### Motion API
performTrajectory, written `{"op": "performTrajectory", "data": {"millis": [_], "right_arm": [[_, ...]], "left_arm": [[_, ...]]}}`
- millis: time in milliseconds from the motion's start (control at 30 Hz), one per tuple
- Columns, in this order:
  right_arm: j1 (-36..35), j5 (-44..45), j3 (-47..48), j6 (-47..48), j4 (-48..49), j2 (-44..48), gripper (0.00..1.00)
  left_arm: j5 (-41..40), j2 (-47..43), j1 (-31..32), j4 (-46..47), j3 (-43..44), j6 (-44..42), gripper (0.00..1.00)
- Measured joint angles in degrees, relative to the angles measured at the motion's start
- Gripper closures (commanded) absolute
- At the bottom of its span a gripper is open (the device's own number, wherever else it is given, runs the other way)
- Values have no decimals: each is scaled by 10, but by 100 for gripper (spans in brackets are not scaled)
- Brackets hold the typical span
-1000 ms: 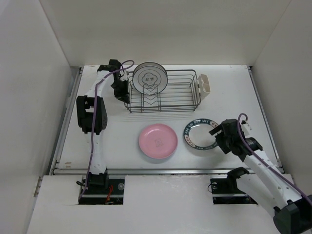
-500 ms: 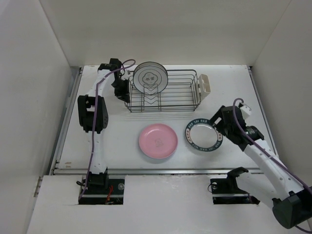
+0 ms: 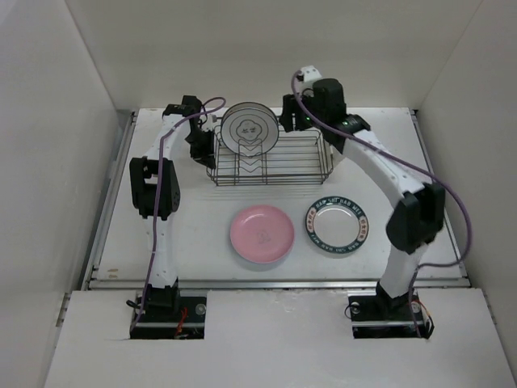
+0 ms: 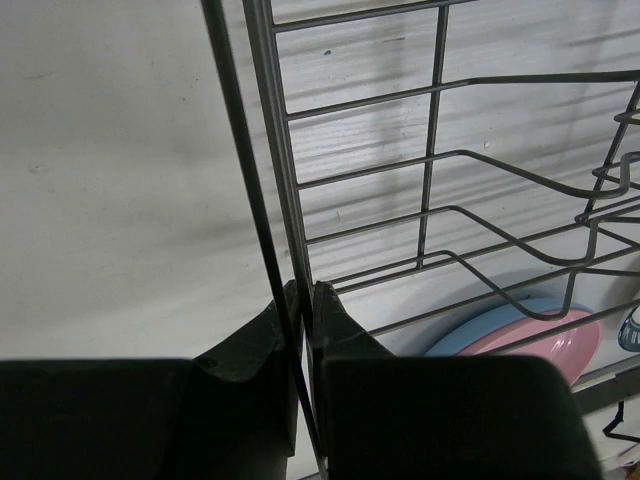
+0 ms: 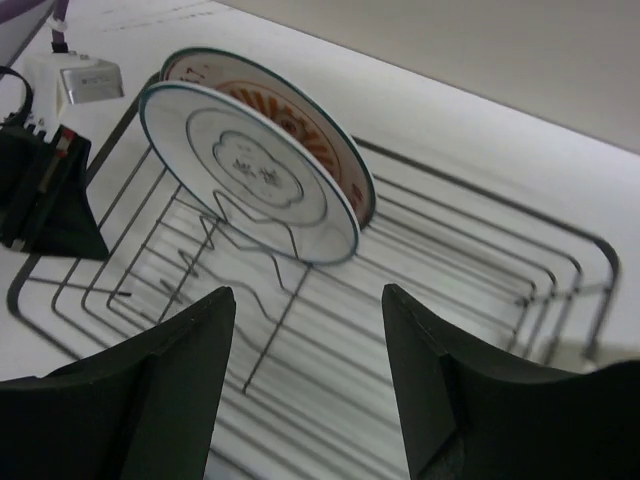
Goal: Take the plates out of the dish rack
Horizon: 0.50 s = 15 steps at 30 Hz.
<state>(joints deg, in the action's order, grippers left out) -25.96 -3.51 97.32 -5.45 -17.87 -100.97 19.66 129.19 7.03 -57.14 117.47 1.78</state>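
**Right tool over the rack, lining up on the standing plates**

My right arm has swung away from the teal-lettered plate [image 3: 336, 225], which it hung beside a second ago, and now reaches over the far end of the dish rack [image 3: 307, 162]. That plate lies flat on the surface [image 3: 194, 226], well behind my right tool [image 5: 307, 300]. My left tool [image 4: 305, 295] has not shifted. It is pinched together on an upright wire at its end of the rack, steadying it.

The right tool's fingers stand wide apart with nothing between them. Ahead of it, toward my left tool's side, a white plate [image 5: 250, 170] with a dark rim stands tilted in the V slots, its decorated side facing the tool. Close behind that plate I see a second rim and an orange pattern. It looks like another plate, the orange-patterned plate [image 5: 285, 100], though I cannot be sure. The pink plate [image 3: 261, 234] lies on the surface well behind the tool, resting on a blue plate [image 4: 470, 325].

I judge the step in hand to be the approach for a grasp. To do it well, I should carry the tool forward until the nearer plate's top rim sits deep between the fingers. The far finger has to slip into the narrow gap without nudging the plate behind. Then I close, lift straight up out of the slot and only afterwards turn away. The left clamp should stay on so the rack cannot drag.
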Motion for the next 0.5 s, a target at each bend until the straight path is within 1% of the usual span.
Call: {"op": "performTrajectory", "data": {"millis": [100, 200, 367, 500], "right_arm": [[-4, -30, 103, 31, 5, -122, 34], [-8, -43, 138, 47, 9, -200, 35], [-8, -24, 139, 55, 23, -254, 35], [-7, -15, 169, 58, 39, -273, 37]], "left_arm": [[0, 8, 0, -9, 13, 2, 100], [0, 12, 0, -14, 21, 2, 100], [-2, 14, 0, -16, 22, 1, 100], [3, 15, -2, -16, 23, -1, 100]]}}
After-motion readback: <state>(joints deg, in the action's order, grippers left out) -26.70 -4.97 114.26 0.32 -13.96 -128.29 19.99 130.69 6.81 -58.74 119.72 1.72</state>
